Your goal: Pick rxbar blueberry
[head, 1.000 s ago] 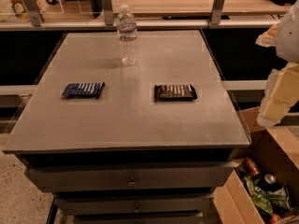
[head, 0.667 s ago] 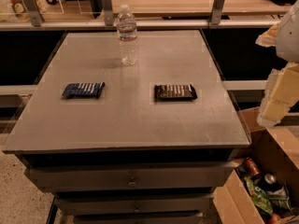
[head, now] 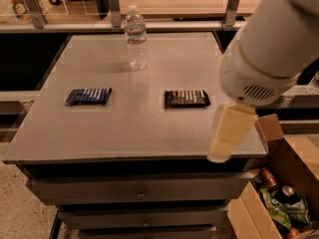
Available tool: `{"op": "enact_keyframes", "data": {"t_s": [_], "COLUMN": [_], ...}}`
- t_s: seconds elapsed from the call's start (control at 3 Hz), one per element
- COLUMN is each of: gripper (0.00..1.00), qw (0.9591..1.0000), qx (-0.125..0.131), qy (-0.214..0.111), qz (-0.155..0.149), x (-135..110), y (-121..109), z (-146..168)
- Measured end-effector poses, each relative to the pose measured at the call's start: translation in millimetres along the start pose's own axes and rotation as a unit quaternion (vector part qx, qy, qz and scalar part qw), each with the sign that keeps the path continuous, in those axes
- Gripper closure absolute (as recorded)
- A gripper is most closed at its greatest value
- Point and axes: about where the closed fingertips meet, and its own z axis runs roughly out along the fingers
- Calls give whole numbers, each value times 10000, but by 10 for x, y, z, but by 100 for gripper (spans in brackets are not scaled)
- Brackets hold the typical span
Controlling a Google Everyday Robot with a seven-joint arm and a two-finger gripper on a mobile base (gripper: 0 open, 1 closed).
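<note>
The rxbar blueberry point(head: 88, 95) is a flat dark blue bar with white lettering. It lies on the left part of the grey table top point(head: 134, 128). My gripper point(head: 228, 136) is cream-coloured and hangs from the big white arm point(head: 269, 49) over the table's front right edge. It is right of and below a dark brown bar point(head: 187, 98), far to the right of the blue bar, and holds nothing that I can see.
A clear water bottle point(head: 135, 38) stands upright at the back middle of the table. An open cardboard box point(head: 279, 183) with cans and packets sits on the floor at the right. Drawers point(head: 139, 190) are under the table top. A railing and counter run behind.
The arm has swung in from the right edge of the view to over the table's front right corner. The bars and the bottle have not moved.
</note>
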Motion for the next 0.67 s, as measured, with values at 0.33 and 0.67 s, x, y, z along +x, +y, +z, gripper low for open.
{"op": "enact_keyframes", "data": {"t_s": [0.33, 0.67], "gripper": [0, 0], "qw": [9988, 9986], "qx": [-17, 61], "qy": [-130, -158], "qz": [-481, -510], "x": [-1038, -1072], "y": [638, 641], "z": [285, 212]}}
